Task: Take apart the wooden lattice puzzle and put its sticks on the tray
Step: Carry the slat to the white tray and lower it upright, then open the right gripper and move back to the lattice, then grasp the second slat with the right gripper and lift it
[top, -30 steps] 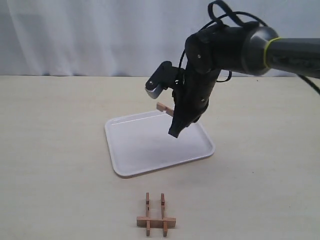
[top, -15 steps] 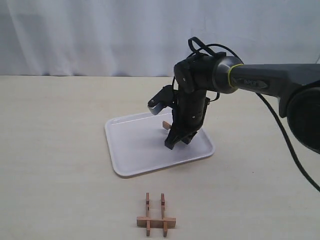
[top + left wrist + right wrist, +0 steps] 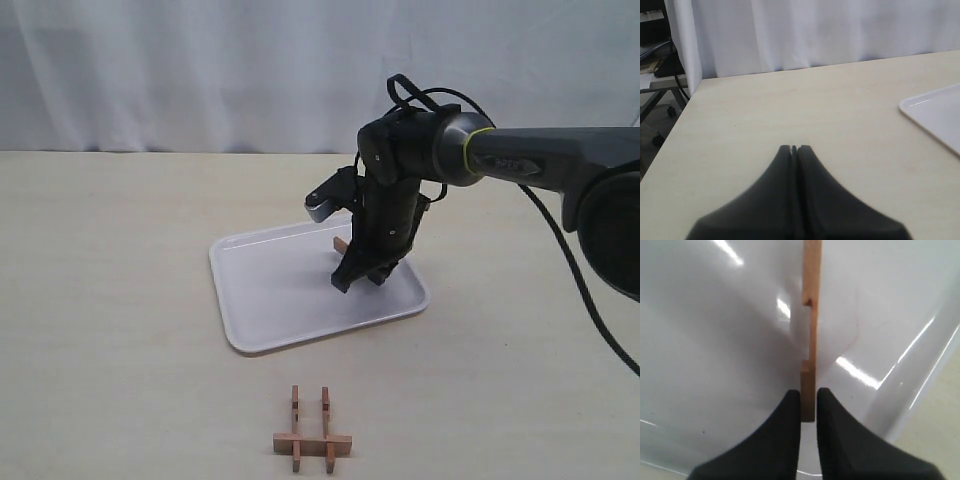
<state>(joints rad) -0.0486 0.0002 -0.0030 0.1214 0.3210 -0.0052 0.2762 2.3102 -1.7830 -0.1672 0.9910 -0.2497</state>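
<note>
Here the right gripper (image 3: 808,407) pinches one stick (image 3: 813,335) by its end, low over the tray (image 3: 265,295) near its right rim; open white floor spreads leftward. The wooden lattice puzzle (image 3: 312,441) lies well off the tray's near edge. The left gripper (image 3: 794,148) is clenched, empty.

Glossy black right arm (image 3: 540,160); yellow-green ring (image 3: 467,150); looped black cables (image 3: 408,88); tapered black pincer (image 3: 358,279).

We can read no text, number or brand anywhere. The only lettering we see is a small pale marking (image 3: 506,165) on the dark grey tubular forearm of the right arm (image 3: 570,160), too small and blurred for us to make out.
</note>
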